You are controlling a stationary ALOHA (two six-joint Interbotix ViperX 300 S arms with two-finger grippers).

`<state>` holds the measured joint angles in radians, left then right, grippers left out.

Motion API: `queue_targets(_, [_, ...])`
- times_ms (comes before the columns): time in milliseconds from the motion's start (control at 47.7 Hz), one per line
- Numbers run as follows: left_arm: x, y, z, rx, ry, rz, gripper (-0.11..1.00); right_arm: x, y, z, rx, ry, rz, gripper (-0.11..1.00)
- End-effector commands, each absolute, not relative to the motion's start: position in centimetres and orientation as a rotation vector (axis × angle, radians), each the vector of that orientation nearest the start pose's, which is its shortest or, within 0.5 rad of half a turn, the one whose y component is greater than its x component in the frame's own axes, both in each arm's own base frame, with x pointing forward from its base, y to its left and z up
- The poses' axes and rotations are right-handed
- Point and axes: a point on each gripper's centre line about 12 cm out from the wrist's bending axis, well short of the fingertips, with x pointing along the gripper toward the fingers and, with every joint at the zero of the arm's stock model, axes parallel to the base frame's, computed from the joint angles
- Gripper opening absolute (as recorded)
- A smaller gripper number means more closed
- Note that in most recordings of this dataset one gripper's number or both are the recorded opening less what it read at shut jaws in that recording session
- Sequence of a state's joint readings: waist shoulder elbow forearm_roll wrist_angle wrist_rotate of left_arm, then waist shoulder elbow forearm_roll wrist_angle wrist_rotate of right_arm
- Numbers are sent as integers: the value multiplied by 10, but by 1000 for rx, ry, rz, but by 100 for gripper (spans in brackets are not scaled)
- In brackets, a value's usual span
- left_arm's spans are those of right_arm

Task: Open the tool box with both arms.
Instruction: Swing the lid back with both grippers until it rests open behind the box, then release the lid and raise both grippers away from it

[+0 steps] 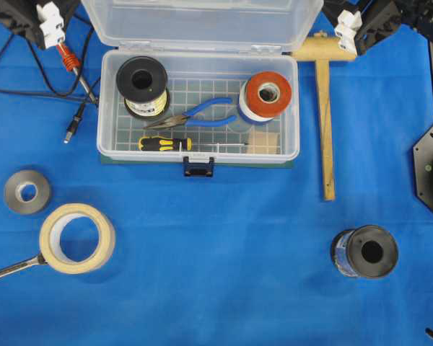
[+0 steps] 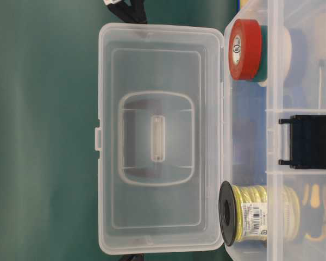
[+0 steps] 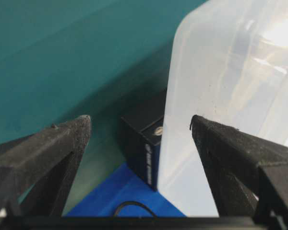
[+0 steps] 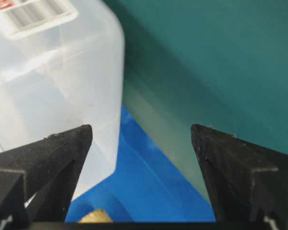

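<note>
– Nearest the wrist cameras?
– Black pointed fingers (image 3: 62, 143), spread wide on the left gripper (image 3: 140, 125), grasping nothing; clear lid (image 3: 230, 96) rising just ahead, overlapping the right-hand finger in that view. Same on the right gripper (image 4: 141, 128): fingers (image 4: 62, 148) released, wide apart, holding nothing, lid corner (image 4: 62, 86) beside the left-hand finger, blue cloth (image 4: 144, 182) below.

– And the tool box?
– Tool box (image 1: 198, 108) at the upper middle of the overhead view, on a blue table cover (image 1: 224, 259), lid (image 1: 202, 21) swung up and open, not yet fully back. Dark blue front latch (image 1: 199, 167) hanging at the near edge.

– Contents?
– Black spool of yellow wire (image 1: 144, 86) at the left end, red tape roll (image 1: 267, 94) at the right end, blue-handled pliers (image 1: 202, 114) between them, yellow-and-black screwdriver (image 1: 166, 143) along the front wall.

– Around the box?
– Wooden mallet (image 1: 325, 122) just right of it, dark spool (image 1: 364, 252) lower right, grey tape roll (image 1: 27, 191) and beige masking tape (image 1: 77, 238) lower left, wrench (image 1: 11, 268) touching the masking tape, red-collared probe with cable (image 1: 76, 68) upper left.

– Arms overhead?
– Left gripper (image 1: 49, 21) near the lid's left end, right gripper (image 1: 348, 29) near its right end, whether touching the lid unclear
</note>
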<state>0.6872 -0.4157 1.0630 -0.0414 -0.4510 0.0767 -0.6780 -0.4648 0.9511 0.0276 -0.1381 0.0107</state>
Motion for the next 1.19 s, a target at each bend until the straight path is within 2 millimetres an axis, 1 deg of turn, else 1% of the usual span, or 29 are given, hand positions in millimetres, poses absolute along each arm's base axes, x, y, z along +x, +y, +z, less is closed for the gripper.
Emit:
queue_targets(0, [229, 187, 222, -24, 211, 687, 92, 233, -188, 251, 144, 296, -682, 86])
queue_targets(293, [223, 194, 221, -29, 215, 717, 92, 227, -197, 245, 159, 321, -717, 86])
queue_targets(482, [220, 197, 220, -32, 218, 731, 92, 226, -199, 243, 162, 328, -721, 86])
queue_targets(922, [219, 196, 218, -38, 238, 730, 92, 225, -198, 240, 169, 344, -722, 86])
queue_targets(1006, [215, 196, 216, -46, 250, 738, 92, 223, -198, 239, 172, 352, -725, 86])
queue_targets(1174, [197, 191, 213, -57, 267, 767, 92, 213, -197, 236, 184, 371, -743, 86])
